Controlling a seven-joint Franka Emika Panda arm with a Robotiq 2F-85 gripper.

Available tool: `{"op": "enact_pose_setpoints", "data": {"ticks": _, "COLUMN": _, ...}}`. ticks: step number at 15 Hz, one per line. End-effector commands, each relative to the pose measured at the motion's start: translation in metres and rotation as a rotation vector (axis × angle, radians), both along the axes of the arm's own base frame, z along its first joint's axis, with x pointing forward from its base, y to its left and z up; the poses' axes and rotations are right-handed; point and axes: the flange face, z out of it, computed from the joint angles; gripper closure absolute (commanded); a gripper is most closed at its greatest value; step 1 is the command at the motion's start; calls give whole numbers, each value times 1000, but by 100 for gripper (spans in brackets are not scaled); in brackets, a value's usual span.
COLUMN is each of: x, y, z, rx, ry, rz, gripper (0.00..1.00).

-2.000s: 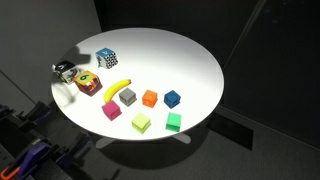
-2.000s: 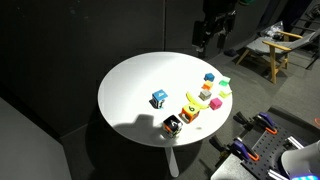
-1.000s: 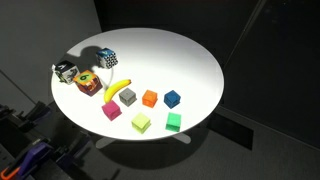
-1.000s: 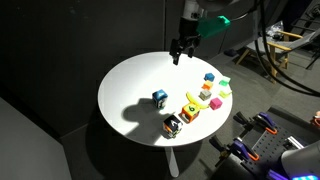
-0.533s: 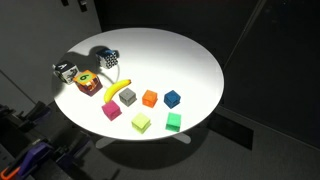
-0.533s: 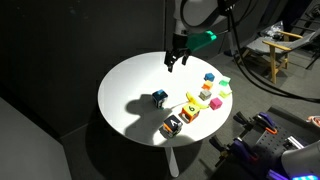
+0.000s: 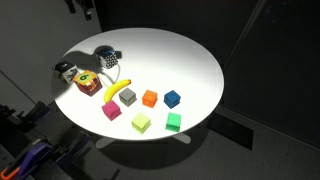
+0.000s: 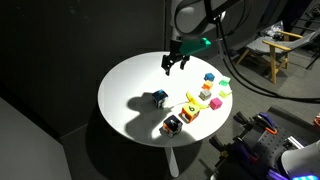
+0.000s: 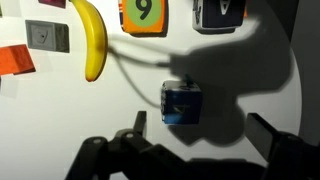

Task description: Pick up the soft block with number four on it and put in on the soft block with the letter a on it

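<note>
The soft block with number four, blue and white, sits on the white round table in both exterior views point(image 7: 107, 58) point(image 8: 159, 98) and lies in the arm's shadow. In the wrist view it point(image 9: 181, 103) is just ahead of my gripper point(image 9: 205, 135), whose fingers are spread wide and empty. The gripper point(image 8: 175, 62) hovers above the table, short of the block, and is only partly in view at the top edge point(image 7: 88, 10). The soft block with the letter a, dark black and white point(image 7: 66, 71) point(image 8: 172, 125) point(image 9: 218, 12), sits near the table's edge.
A red-yellow-green multicoloured cube point(image 7: 88, 83) point(image 9: 143, 15) stands between the two blocks, with a banana point(image 7: 118, 91) point(image 9: 92, 38) beside it. Several small plain cubes lie nearby, including pink point(image 7: 111, 110), grey point(image 7: 128, 96), orange point(image 7: 150, 98), blue point(image 7: 172, 99) and green point(image 7: 173, 121).
The arm has come in from beyond the table and lowered towards the blue-and-white block. Its shadow now covers that block. No block has moved.
</note>
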Motion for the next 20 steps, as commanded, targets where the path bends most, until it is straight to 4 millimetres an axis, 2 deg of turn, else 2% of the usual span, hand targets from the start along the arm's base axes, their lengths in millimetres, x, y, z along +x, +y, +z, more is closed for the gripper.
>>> {"op": "enact_pose_setpoints", "data": {"ticks": 1, "x": 1, "y": 0, "z": 0, "rx": 0, "ry": 0, "rz": -2, "gripper": 0}}
{"op": "enact_pose_setpoints", "data": {"ticks": 9, "x": 3, "y": 0, "z": -2, "rx": 5, "ry": 9, "rz": -17, "gripper": 0}}
{"op": "enact_pose_setpoints", "data": {"ticks": 13, "x": 14, "y": -3, "z": -25, "rx": -2, "ry": -24, "rz": -37, "gripper": 0}}
{"op": "enact_pose_setpoints", "data": {"ticks": 20, "x": 31, "y": 3, "z": -83, "rx": 5, "ry": -124, "rz": -48, "gripper": 0}}
